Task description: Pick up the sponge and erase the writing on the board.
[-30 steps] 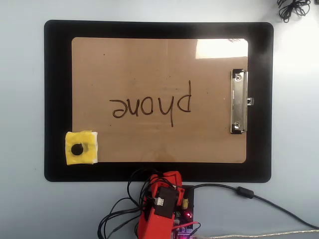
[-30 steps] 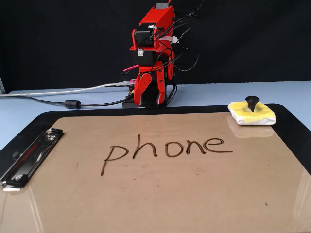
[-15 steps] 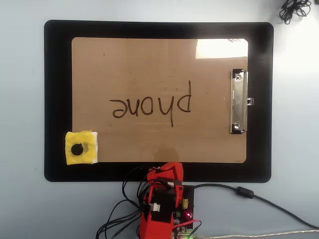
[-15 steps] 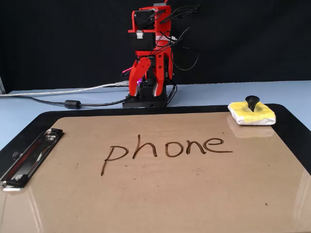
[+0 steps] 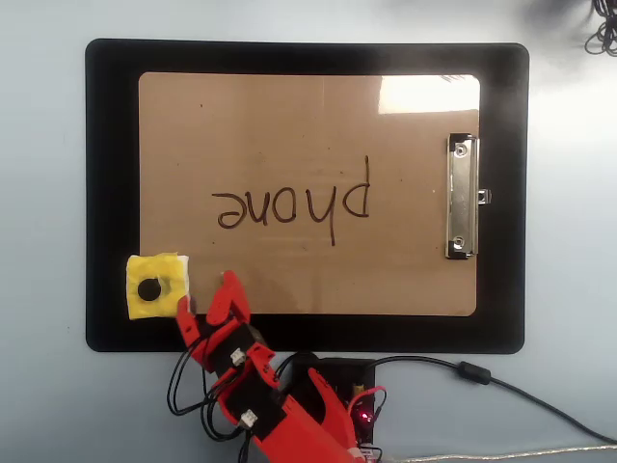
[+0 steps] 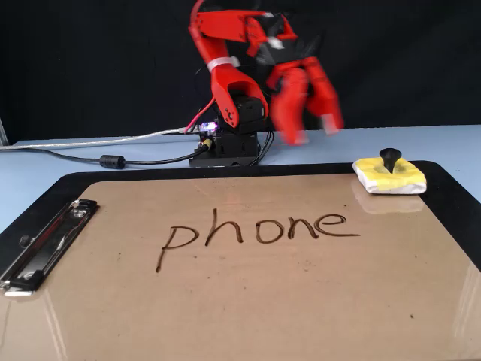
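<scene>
Brown board (image 5: 308,125) on black mat (image 5: 111,193), pale blue table (image 6: 45,177), dark bkgd.

arm (image 6: 239,45): red plastic | black cables | white connectors | black base

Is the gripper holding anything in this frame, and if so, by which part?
Nothing is held. The gripper is open in the air, short of the sponge, which lies untouched at the board's corner with its black knob free.
</scene>
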Available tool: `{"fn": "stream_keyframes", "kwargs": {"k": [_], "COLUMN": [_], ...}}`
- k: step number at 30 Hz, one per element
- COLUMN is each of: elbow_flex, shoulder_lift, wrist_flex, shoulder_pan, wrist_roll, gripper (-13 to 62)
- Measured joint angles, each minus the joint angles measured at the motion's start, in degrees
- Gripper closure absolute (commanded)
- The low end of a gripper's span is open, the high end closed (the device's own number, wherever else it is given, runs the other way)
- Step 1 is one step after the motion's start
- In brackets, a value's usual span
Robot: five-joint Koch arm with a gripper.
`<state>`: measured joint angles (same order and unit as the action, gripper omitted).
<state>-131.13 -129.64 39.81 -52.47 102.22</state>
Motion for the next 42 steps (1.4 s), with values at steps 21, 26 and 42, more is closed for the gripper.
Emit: {"fn": "stream_keyframes", "kwargs": {"k": [21,26,42], "elbow_flex": [-7.0,-6.9,-12.8], "shoulder_lift": [28.7,36.3,37.4], "wrist_flex": [-48.3,-55.7,-63.6], "shoulder_pan": [-12.4,-12.4,-12.5], "wrist_roll": [-7.6,-8.0,-9.8], "gripper": [16.2,16.1,22.4]}}
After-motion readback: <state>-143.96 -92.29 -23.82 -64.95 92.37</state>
